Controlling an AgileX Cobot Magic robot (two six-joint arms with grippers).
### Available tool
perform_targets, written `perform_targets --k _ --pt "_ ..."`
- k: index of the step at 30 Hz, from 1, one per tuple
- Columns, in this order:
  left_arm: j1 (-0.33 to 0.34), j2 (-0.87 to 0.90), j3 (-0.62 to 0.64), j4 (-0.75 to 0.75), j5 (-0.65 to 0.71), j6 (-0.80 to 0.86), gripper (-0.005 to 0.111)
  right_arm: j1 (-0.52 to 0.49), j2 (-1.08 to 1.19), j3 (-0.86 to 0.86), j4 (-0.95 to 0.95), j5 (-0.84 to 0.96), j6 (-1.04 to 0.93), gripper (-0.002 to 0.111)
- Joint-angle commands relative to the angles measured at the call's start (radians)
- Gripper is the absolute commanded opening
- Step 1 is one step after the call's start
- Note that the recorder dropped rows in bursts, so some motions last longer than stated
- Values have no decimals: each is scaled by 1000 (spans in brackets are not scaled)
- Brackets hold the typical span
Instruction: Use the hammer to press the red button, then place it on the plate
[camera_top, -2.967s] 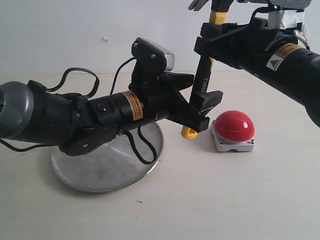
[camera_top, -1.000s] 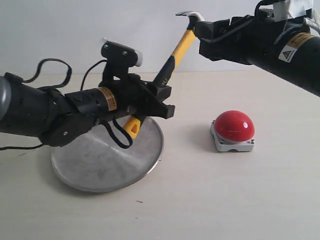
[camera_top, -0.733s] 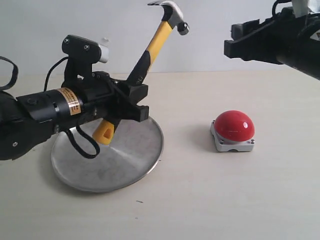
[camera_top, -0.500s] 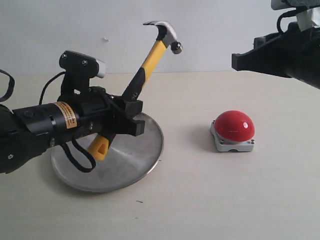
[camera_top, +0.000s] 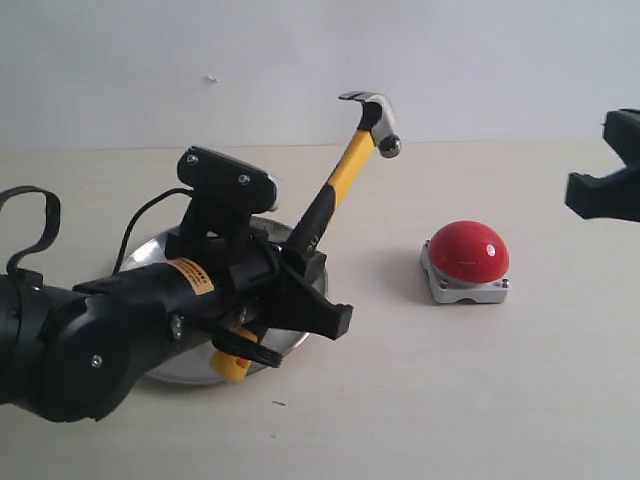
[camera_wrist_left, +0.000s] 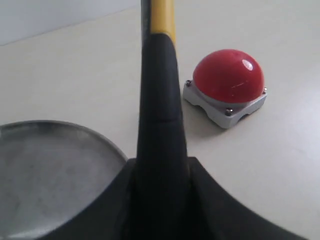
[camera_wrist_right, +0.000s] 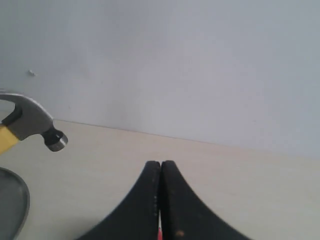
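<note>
My left gripper (camera_top: 300, 275) is shut on the black grip of the hammer (camera_top: 345, 180), which tilts up and to the right. Its silver head (camera_top: 372, 118) hangs high in the air, left of and above the red button (camera_top: 468, 250), apart from it. The yellow handle end (camera_top: 232, 366) pokes out below the gripper. In the left wrist view the handle (camera_wrist_left: 160, 100) runs up between the jaws, with the red button (camera_wrist_left: 229, 75) beyond it. My right gripper (camera_wrist_right: 160, 164) is shut and empty, at the far right (camera_top: 603, 190). The plate (camera_top: 150, 250) lies mostly hidden behind my left arm.
The steel plate's rim (camera_wrist_left: 60, 127) shows beside the hammer handle in the left wrist view. A pale wall (camera_top: 300, 60) rises behind the beige table (camera_top: 450, 400). The hammer head (camera_wrist_right: 31, 122) also shows in the right wrist view.
My left arm has swung nearer with the hammer, bringing its head closer to the button. The right arm has drawn back to the right edge.
</note>
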Motion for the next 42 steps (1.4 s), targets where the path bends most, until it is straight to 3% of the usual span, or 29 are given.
perform_targets --k 1,9,17,22,42 --pt "-78 -24 -11 -102 -89 61 0 -1 -168 117 -16 -75 50 0" --pt "-159 58 -94 -114 -37 0 0 -1 -467 278 -15 -52 118 0" --pt "-164 162 -218 -141 39 9 0 -1 -631 321 8 33 200 0" --pt "-164 188 -250 -145 52 16 0 -1 -640 321 6 133 221 0" --pt "-154 221 -264 -163 59 75 0 -1 -640 321 32 149 303 0"
